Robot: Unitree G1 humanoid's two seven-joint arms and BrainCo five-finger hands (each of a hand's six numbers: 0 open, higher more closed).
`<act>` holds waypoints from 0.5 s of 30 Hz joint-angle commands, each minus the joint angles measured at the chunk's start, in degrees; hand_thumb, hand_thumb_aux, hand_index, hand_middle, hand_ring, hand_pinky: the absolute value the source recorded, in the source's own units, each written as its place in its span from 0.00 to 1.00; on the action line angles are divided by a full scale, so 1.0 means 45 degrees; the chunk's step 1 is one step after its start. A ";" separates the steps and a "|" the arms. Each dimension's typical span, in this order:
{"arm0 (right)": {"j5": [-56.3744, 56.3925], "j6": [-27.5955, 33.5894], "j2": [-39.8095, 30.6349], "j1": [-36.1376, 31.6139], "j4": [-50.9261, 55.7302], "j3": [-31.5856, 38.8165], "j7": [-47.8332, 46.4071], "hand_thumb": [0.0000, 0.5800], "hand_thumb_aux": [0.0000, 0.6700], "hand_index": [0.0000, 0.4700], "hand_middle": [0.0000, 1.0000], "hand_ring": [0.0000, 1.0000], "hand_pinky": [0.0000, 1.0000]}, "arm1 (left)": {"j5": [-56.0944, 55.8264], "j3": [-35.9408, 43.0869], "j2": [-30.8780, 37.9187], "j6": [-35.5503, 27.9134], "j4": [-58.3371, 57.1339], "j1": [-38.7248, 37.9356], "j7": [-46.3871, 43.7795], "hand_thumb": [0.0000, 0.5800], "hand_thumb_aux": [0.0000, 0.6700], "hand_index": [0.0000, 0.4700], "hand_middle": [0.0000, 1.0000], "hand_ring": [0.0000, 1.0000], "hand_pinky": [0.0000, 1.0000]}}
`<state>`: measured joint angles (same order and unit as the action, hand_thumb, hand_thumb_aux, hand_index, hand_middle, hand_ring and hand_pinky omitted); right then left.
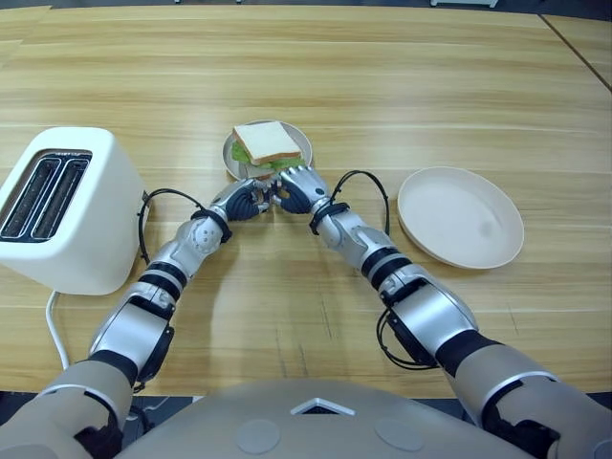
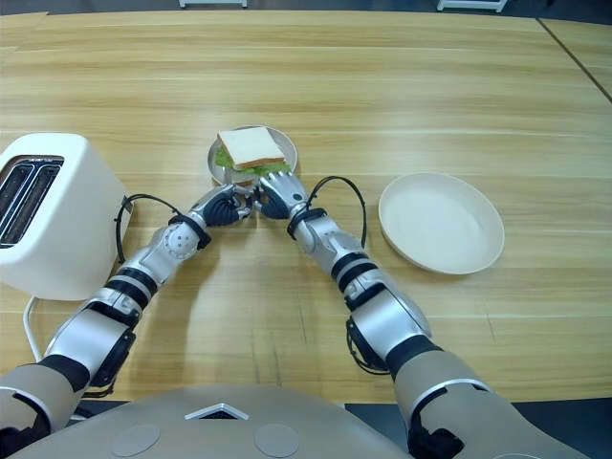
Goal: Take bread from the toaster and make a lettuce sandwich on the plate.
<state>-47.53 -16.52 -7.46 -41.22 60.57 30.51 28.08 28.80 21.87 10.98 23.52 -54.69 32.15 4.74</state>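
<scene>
One white-bread lettuce sandwich [image 1: 271,143] sits on a small round grey plate [image 1: 228,153], one of two plates on the wooden table [image 1: 430,86]. Beside it lies a round beige plate [image 1: 460,217]. The left hand [image 1: 244,199] and right hand [image 1: 298,188] are curled at the grey plate's near rim. One white two-slot toaster [image 1: 72,215] stands at left.

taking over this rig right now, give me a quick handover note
Left hand and right hand: close together at the near rim of the small plate; grip unclear.
Sandwich: bread over lettuce, on that plate.
Toaster: far left, no bread sticking up.
Beige plate: on the right.
Done: sandwich looks assembled.
Left: likely lifting the sandwich off the small plate with both hands.
</scene>
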 commanded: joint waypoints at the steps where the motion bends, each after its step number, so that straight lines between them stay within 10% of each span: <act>1: -0.0059 -0.0140 -0.0174 -0.0385 -0.0438 -0.0065 0.1625 1.00 1.00 1.00 1.00 1.00 1.00 | -0.0153 -0.0522 0.0154 0.0803 0.0978 -0.0422 0.1348 1.00 1.00 1.00 1.00 1.00 1.00; 3: 0.0115 -0.0474 -0.0679 0.0224 -0.2074 -0.0306 0.1839 1.00 1.00 1.00 1.00 1.00 1.00 | -0.0366 -0.0953 0.0566 0.1151 0.3807 -0.1549 0.1395 1.00 1.00 1.00 1.00 1.00 1.00; 10: 0.1011 -0.1973 -0.1977 0.4506 -1.1399 -0.2439 0.2898 1.00 1.00 1.00 1.00 1.00 1.00 | -0.2662 -0.3181 0.1302 0.2722 1.4490 -0.6058 0.0996 0.76 0.51 0.51 1.00 1.00 1.00; 11: 0.1511 -0.2234 -0.1891 0.4962 -1.2319 -0.2842 0.2876 0.98 0.85 0.85 0.98 0.98 0.98 | -0.3316 -0.3528 0.1215 0.2789 1.5299 -0.6423 0.1034 0.61 0.37 0.37 1.00 1.00 1.00; 12: 0.2135 -0.2473 -0.1781 0.5324 -1.3024 -0.3156 0.2663 0.69 0.45 0.45 0.84 0.84 0.84 | -0.4000 -0.3766 0.1186 0.2735 1.5945 -0.6768 0.0951 0.15 0.08 0.08 1.00 1.00 1.00; 13: 0.2882 -0.2477 -0.1670 0.5566 -1.3396 -0.3268 0.2071 0.08 0.04 0.04 0.73 0.73 0.73 | -0.4486 -0.3900 0.1182 0.2556 1.6323 -0.7080 0.0797 0.00 0.00 0.00 0.99 0.99 0.99; 14: 0.3548 -0.2359 -0.1534 0.5750 -1.3549 -0.3296 0.1477 0.00 0.00 0.00 0.55 0.55 0.55 | -0.4760 -0.4019 0.1113 0.2385 1.6485 -0.7291 0.0724 0.00 0.00 0.00 0.92 0.92 0.92; 15: 0.4348 -0.2277 -0.1353 0.5981 -1.3612 -0.3294 0.0883 0.00 0.00 0.00 0.06 0.06 0.06 | -0.5130 -0.4151 0.0972 0.2113 1.6552 -0.7478 0.0672 0.00 0.00 0.00 0.89 0.89 0.89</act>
<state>-36.24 -26.83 -14.57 -17.54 4.13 17.96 36.89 10.61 5.80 15.42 34.68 15.11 1.87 8.88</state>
